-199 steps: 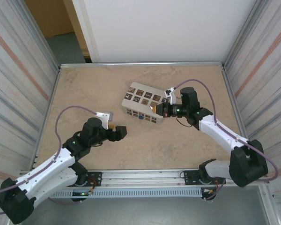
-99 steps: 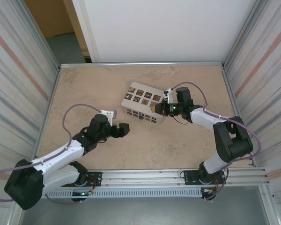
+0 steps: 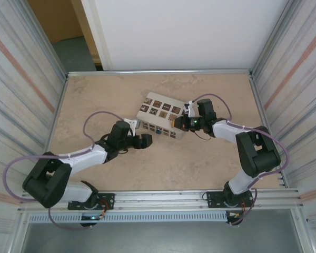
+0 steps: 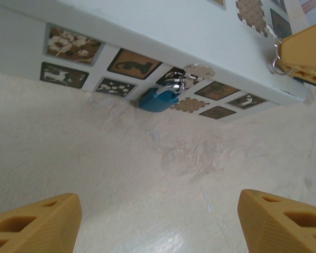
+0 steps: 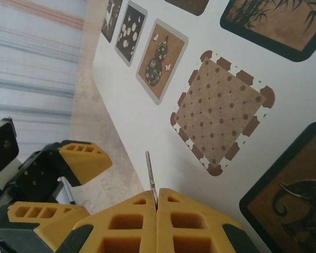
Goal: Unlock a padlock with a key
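The tiny blue padlock (image 4: 158, 99) hangs by its silvery shackle from a hasp on the front side of the white tiled box (image 4: 147, 37). In the top view the padlock (image 3: 158, 132) is a blue dot on the box (image 3: 160, 113). My left gripper (image 4: 158, 204) is open just left of it and faces it, with bare table between the fingers. My right gripper (image 5: 157, 192) is shut on the key (image 5: 150, 174), whose thin blade sticks up over the box's top near its right corner. From above, the right gripper (image 3: 175, 122) sits at that corner.
Metal-framed side walls and a white back panel enclose the beige table (image 3: 200, 163). The left gripper's yellow fingers (image 5: 79, 158) show beyond the box edge in the right wrist view. Open floor lies in front of the box.
My left arm has stretched forward and to the right, bringing its gripper close to the box's front face. The right gripper has stayed at the box's corner, still shut on the key.
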{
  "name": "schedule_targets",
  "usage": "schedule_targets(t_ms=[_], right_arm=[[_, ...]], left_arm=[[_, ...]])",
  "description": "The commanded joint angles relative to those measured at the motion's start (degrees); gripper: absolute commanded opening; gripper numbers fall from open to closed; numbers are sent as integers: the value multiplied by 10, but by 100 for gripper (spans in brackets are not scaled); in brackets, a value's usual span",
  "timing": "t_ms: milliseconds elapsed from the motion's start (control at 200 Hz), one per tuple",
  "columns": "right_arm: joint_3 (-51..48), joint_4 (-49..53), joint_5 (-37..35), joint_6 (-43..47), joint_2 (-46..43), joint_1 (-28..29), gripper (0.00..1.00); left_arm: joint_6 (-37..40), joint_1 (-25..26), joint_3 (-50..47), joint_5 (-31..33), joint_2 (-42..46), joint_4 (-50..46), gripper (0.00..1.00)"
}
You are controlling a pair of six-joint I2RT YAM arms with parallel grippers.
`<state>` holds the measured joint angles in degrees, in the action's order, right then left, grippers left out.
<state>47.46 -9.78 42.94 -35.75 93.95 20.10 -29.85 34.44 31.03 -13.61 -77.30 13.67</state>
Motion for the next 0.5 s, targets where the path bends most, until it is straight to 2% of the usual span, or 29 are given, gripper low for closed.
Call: schedule_targets(t_ms=[0,496], right_arm=[[-18,11,-10,9,25,-3,0],[-29,-9,-12,-5,29,13,0]], left_arm=[[19,-3,27,-21,-31,34,77],[51,-3,97,-40,-146,60,70]])
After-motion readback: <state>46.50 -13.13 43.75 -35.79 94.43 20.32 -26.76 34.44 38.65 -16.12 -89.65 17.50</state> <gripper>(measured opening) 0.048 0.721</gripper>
